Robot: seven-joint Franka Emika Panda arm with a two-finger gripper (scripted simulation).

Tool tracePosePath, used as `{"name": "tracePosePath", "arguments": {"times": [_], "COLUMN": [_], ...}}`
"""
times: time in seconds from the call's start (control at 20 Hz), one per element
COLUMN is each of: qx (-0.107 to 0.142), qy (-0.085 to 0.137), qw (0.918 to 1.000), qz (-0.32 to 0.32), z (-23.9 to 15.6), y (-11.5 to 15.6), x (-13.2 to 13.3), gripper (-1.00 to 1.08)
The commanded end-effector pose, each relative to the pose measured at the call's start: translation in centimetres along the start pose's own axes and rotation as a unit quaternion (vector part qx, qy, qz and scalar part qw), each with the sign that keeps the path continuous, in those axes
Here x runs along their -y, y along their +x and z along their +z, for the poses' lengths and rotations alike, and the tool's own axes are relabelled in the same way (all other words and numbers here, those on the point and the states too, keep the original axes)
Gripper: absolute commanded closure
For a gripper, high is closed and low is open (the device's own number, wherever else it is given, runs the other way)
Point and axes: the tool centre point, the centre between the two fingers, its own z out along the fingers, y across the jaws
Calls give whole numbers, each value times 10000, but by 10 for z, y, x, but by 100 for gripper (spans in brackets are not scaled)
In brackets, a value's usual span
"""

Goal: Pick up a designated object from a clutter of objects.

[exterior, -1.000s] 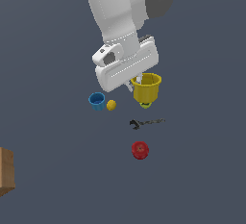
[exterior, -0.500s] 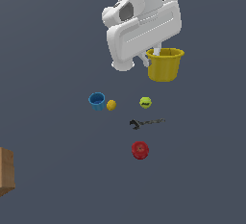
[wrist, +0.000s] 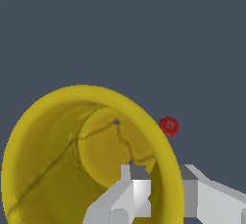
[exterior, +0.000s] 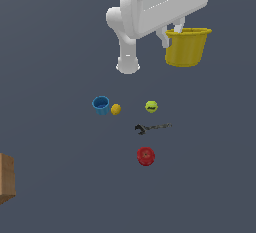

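Observation:
The yellow tapered cup [exterior: 186, 47] hangs high above the ground, upright, held by its rim. My gripper [exterior: 170, 34] is shut on the cup's rim, one finger inside and one outside. In the wrist view the cup's open mouth [wrist: 72, 160] fills the lower left of the frame and my gripper [wrist: 163, 194] clamps its wall. Below on the ground lie the blue cup [exterior: 101, 104], the yellow lemon [exterior: 115, 109], the green tennis ball [exterior: 151, 106], the black wrench [exterior: 151, 127] and the red apple [exterior: 145, 156]. The apple also shows in the wrist view [wrist: 168, 126].
A brown wooden box [exterior: 6, 179] sits at the exterior view's left edge. The white arm and hand body [exterior: 150, 7] fill the upper part of the exterior view. The ground is a plain dark grey surface.
The gripper has risen with the yellow cup, from just above the ground items to high above them and toward the exterior view's right. The green tennis ball is now uncovered.

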Motion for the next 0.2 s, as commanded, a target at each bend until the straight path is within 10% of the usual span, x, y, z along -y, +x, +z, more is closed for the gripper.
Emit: {"name": "tracePosePath", "arguments": {"times": [0.0, 0.15], "qx": [-9, -11], "qy": [-5, -5], "qw": [10000, 10000], "qz": [3, 5], "z": [-7, -9], "y": [4, 5], "x": [3, 4], "gripper": [108, 108]}}
